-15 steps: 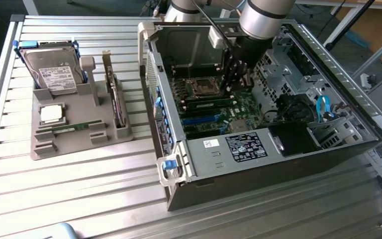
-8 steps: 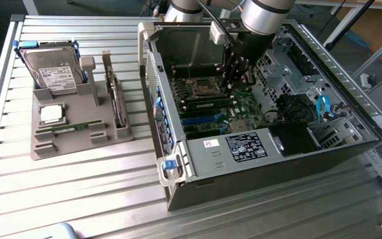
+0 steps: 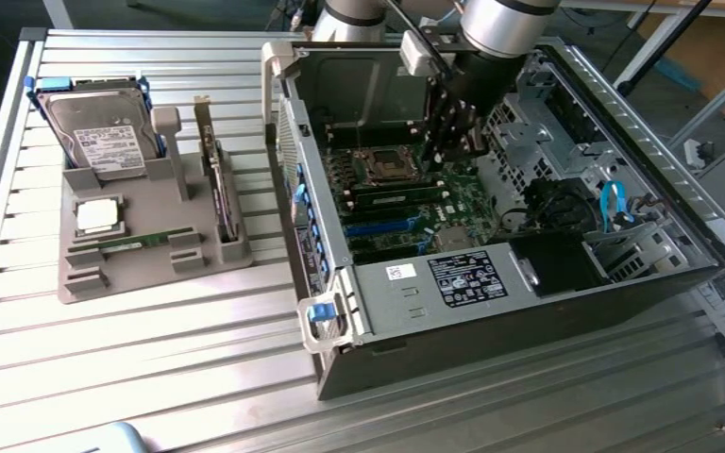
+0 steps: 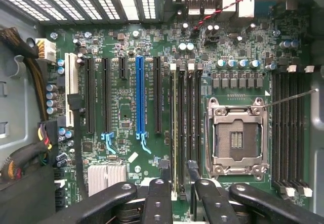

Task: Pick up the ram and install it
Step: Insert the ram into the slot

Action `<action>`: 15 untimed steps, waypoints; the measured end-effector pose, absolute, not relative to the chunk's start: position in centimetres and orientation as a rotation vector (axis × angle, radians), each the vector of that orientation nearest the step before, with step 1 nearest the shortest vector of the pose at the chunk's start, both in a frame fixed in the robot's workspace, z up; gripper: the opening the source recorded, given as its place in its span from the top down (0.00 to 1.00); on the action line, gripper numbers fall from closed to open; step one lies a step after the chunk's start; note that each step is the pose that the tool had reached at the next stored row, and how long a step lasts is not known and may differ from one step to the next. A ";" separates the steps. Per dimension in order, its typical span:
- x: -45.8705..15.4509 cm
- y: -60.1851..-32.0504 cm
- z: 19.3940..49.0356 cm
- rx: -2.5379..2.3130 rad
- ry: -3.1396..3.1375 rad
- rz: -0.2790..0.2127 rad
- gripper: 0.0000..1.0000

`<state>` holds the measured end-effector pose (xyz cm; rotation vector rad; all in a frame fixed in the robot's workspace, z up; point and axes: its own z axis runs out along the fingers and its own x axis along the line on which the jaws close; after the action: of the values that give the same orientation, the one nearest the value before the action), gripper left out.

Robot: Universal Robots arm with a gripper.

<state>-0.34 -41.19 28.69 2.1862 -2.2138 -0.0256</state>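
An open computer case (image 3: 337, 311) lies on the table with its motherboard (image 4: 126, 52) facing up. My gripper (image 3: 448, 156) hangs inside the case over the memory slots beside the empty processor socket (image 4: 235, 138). Its two black fingers (image 4: 164, 171) are open. A thin green ram stick (image 4: 175, 128) stands on edge in one slot, and the fingers sit either side of that slot's end without gripping it. Another green ram stick (image 3: 136, 243) lies in the grey holder (image 3: 86, 283) at the exterior view's left.
The grey holder also carries a hard drive (image 3: 101, 137), a square silver processor (image 3: 98, 215) and an upright dark expansion card (image 3: 218, 184). Cable bundles (image 4: 30, 82) run along one case wall. A blue SATA cable (image 3: 612, 203) and drive cage sit at the exterior view's right.
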 end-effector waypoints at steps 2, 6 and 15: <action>-0.3 -41.2 29.0 2.186 -2.214 -0.026 0.75; -0.3 -41.1 29.6 2.186 -2.214 -0.026 0.75; -0.3 -41.1 30.9 2.186 -2.214 -0.026 0.75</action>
<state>-0.34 -41.07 30.89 2.1863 -2.2137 -0.0256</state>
